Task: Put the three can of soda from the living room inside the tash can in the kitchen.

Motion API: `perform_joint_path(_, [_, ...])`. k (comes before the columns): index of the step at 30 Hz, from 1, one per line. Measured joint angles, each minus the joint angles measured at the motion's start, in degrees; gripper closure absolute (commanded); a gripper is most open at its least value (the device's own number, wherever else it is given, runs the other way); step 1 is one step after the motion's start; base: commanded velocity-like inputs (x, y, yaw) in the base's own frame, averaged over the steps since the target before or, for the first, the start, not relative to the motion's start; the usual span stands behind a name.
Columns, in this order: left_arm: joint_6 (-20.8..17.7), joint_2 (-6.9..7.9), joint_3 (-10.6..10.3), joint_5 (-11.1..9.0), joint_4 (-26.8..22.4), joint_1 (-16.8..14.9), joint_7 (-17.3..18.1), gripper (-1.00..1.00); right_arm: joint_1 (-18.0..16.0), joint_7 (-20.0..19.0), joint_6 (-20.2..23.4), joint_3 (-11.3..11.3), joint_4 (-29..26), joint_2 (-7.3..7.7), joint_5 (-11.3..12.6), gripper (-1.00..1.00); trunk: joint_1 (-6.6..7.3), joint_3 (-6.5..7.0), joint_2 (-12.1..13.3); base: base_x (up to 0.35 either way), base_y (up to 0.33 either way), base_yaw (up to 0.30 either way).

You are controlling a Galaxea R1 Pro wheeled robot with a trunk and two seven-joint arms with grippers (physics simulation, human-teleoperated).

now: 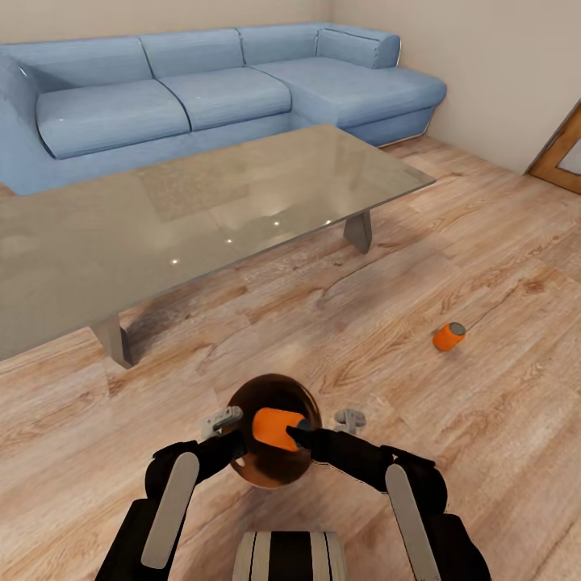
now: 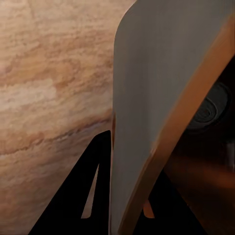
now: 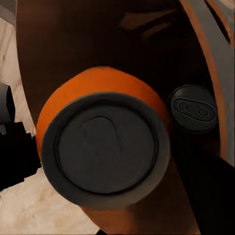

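I am holding the coppery-brown trash can (image 1: 270, 472) just above the wood floor, in front of my trunk. My left gripper (image 1: 222, 421) is shut on its rim; in the left wrist view the two dark fingers (image 2: 93, 196) straddle the bin's wall (image 2: 142, 98). My right gripper (image 1: 295, 432) holds an orange soda can (image 1: 274, 428) sideways over the bin's mouth, its grey top (image 3: 105, 147) facing the wrist camera. A second can's top (image 3: 193, 107) shows deep inside the bin. A third can (image 1: 449, 336) stands upright on the floor to the right.
A low grey glass-topped table (image 1: 186, 218) stands ahead to the left, with the blue L-shaped sofa (image 1: 202, 89) behind it. A wooden door frame (image 1: 561, 157) is at the far right. Open plank floor stretches between me and the standing can.
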State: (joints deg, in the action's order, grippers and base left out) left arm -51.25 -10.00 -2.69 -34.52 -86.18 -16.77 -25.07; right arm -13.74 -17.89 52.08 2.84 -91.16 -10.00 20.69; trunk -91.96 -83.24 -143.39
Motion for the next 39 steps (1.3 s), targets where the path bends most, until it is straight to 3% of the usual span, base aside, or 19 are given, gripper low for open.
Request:
perform_joint_path(5, [-0.08,0.00,-0.02,0.16,0.00,0.00,-0.04,1.00,-0.64,5.53,-1.22,1.05,0.05,0.00,2.73,-1.00,0.00,0.00,0.00,0.000,0.000,0.000])
perform_joint_path(12, [-0.15,0.00,-0.10,-0.13,0.03,0.02,-0.07,1.00,-0.52,6.13,-0.88,1.11,-0.29,0.00,4.26,-1.00,0.00,0.00,0.00,0.000,0.000,0.000])
perform_joint_path(15, [-0.01,0.00,-0.06,-0.41,0.00,0.01,-0.04,1.00,-0.16,2.92,2.59,0.50,-0.40,0.00,5.28,-1.00,0.00,0.00,0.00,0.000,0.000,0.000])
perform_joint_path(17, [0.14,0.00,-0.07,-1.00,-0.01,0.01,0.00,1.00,-0.07,-3.80,5.51,0.18,-0.40,0.76,6.72,-1.00,0.00,0.00,0.00,0.000,0.000,0.000])
perform_joint_path(19, [0.32,0.00,-0.09,-1.56,-0.02,0.01,0.01,1.00,-0.07,-13.86,6.73,0.33,-0.38,5.80,9.65,-1.00,0.00,0.00,0.00,0.000,0.000,0.000])
perform_joint_path(21, [0.17,0.01,-0.10,-1.11,-0.02,0.01,0.00,1.00,-0.13,-23.57,7.19,0.29,-0.36,12.15,11.54,-1.00,0.00,0.00,0.00,0.000,0.000,0.000])
perform_joint_path(23, [0.12,0.01,-0.12,-0.92,-0.02,-0.03,-0.02,1.00,-0.22,-30.27,7.36,0.11,-0.29,18.36,12.41,-1.00,0.00,0.00,0.00,0.000,0.000,0.000])
perform_joint_path(26, [0.22,0.00,-0.07,-1.25,-0.02,-0.08,-0.01,1.00,0.63,-36.10,7.40,-1.30,-0.24,26.15,13.56,-1.00,0.00,0.00,0.00,0.000,0.000,0.000])
perform_joint_path(29, [0.17,0.01,-0.05,-1.07,-0.02,-0.21,-0.01,1.00,2.81,-38.40,7.08,-5.76,-0.03,32.08,13.78,-1.00,0.00,0.00,0.00,0.000,0.000,0.000])
perform_joint_path(31, [0.17,0.00,-0.05,-1.09,-0.02,-0.24,-0.01,1.00,4.13,-38.24,6.53,-9.54,1.33,34.45,12.83,-1.00,0.00,0.00,0.00,0.000,0.000,0.000])
perform_joint_path(33, [0.13,0.00,-0.05,-1.12,-0.02,-0.28,0.02,1.00,4.79,-36.45,5.75,-13.77,4.41,35.54,9.78,-1.00,0.00,0.00,0.00,0.000,0.000,0.000])
perform_joint_path(36, [0.12,0.00,-0.06,-1.15,-0.02,-0.33,0.06,1.00,5.14,-30.32,5.18,-20.25,8.50,35.50,1.15,-1.00,0.00,0.00,0.00,0.000,0.000,0.000])
perform_joint_path(39, [0.09,0.00,-0.05,-1.11,-0.01,-0.34,0.07,1.00,5.20,-22.44,4.34,-25.12,9.99,34.90,-7.00,-1.00,0.00,0.00,0.00,0.000,0.000,0.000])
